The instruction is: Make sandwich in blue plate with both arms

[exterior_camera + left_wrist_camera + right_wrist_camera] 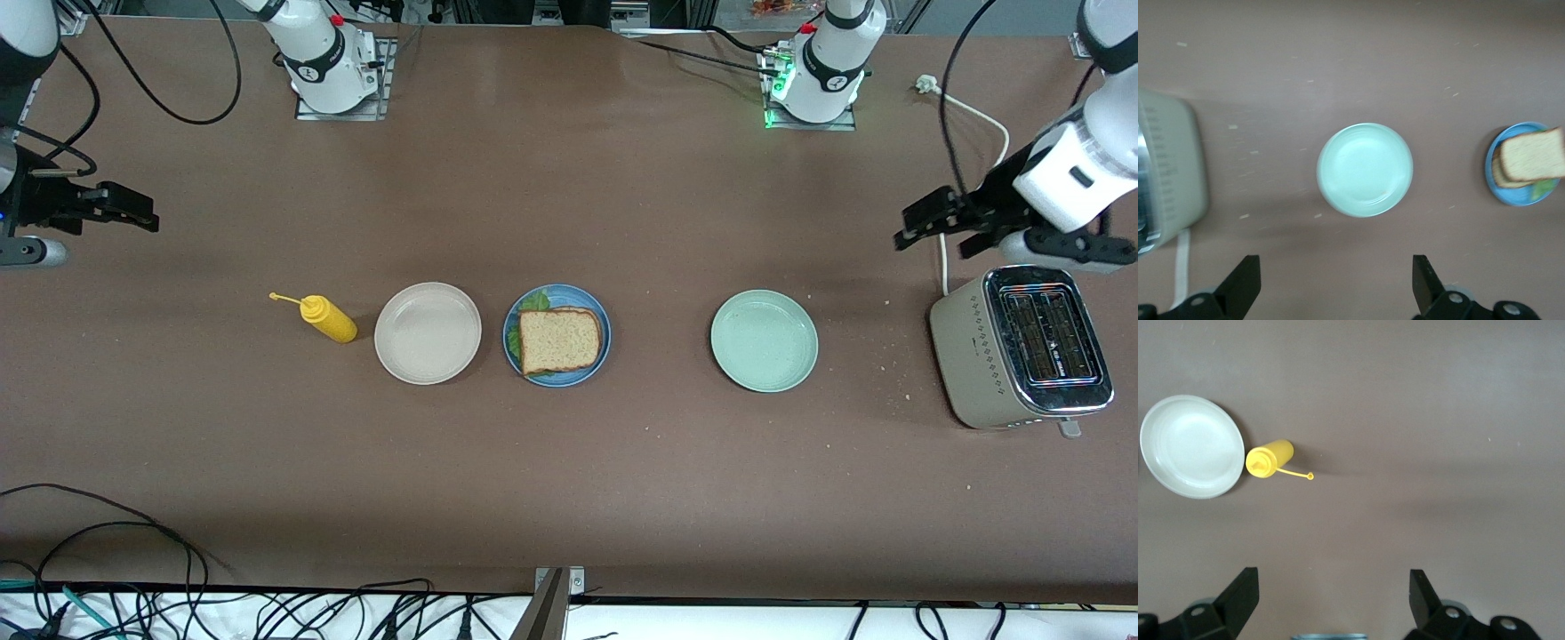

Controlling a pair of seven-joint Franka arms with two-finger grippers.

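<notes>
The sandwich [559, 339], brown bread with green lettuce showing under it, lies on the blue plate [515, 320] at the table's middle. It also shows in the left wrist view [1531, 155] on the blue plate [1518, 197]. My left gripper [925, 222] is open and empty, up in the air at the left arm's end, over bare table beside the toaster; in its own view [1336, 277] the jaws stand wide apart. My right gripper [133, 212] is open and empty, up over bare table at the right arm's end; its own view [1334, 593] shows the same.
A pale green plate [764, 340] [1365, 169] lies toward the left arm's end, a beige plate [428, 332] [1192, 446] toward the right arm's end. A yellow mustard bottle [327, 318] [1269, 458] lies beside the beige plate. A toaster [1021, 348] [1168, 177] stands at the left arm's end.
</notes>
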